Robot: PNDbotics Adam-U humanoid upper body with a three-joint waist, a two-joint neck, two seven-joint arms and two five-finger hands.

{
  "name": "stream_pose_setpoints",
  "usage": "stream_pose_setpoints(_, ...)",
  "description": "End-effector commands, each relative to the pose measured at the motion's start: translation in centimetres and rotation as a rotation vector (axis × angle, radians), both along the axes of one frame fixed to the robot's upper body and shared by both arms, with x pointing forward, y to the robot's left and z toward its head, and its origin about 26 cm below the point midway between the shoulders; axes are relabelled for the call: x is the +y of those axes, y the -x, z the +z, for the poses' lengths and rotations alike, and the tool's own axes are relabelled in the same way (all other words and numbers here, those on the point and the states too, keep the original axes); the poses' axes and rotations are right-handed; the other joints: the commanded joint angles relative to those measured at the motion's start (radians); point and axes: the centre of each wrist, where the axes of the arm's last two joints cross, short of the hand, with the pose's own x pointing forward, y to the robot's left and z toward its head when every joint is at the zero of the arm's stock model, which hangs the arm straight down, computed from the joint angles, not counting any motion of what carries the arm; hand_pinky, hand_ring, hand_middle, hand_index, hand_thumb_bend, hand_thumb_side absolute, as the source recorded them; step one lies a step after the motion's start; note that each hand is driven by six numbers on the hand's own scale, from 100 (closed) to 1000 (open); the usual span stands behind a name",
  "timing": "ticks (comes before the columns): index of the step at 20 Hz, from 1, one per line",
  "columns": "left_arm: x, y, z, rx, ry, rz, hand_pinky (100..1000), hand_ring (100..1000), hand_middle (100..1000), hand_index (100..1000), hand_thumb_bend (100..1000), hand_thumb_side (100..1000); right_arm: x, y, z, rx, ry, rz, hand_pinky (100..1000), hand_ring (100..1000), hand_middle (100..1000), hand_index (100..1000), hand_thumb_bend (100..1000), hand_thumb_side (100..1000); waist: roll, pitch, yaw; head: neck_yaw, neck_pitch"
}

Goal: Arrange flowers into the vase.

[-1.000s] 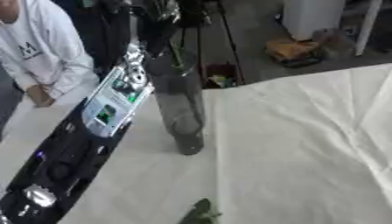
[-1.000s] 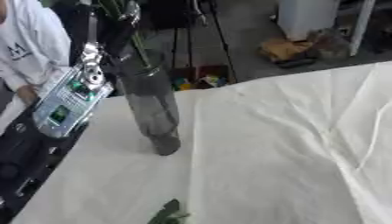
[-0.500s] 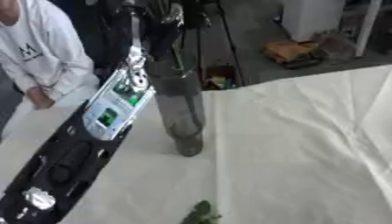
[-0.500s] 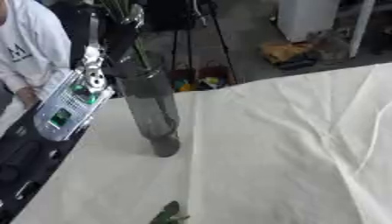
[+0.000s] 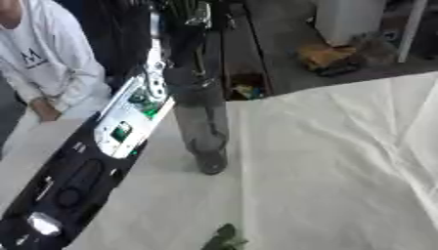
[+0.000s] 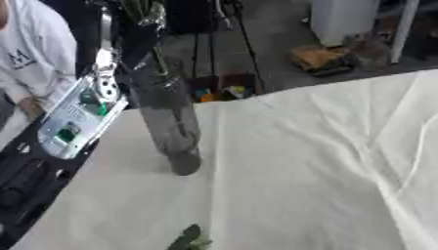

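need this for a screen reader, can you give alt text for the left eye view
A tall grey glass vase stands on a white cloth, green stems rising from its mouth. The robot's left arm reaches along the left side to the stems; its hand is hard to make out. A green leaf lies at the bottom edge.

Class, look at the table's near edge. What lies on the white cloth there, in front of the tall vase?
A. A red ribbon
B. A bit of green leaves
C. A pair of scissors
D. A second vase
B. A bit of green leaves shows at the near edge of the white cloth, apart from the tall vase standing farther back.
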Motion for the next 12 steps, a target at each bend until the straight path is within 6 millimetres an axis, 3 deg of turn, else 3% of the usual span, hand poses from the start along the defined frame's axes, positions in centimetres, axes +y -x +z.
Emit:
stream_pose_setpoints(1,0.64,0.47,1.31,-0.064,-0.009,0.010,573,456,309,397,279,648,0.00,0.24,0.73,-0.025,0.012,-0.001,796,640,448,849,100,965,-0.007,-0.015,0.002,0.002,-0.011)
stream_pose_setpoints(12,0.62,0.12,0.36,-0.030,-0.016,-0.006,576,457,316,401,318,669,0.03,0.20,0.85,-0.030,0.010,0.000,796,641,448,849,100,965,-0.009,-0.014,0.005,0.001,-0.012)
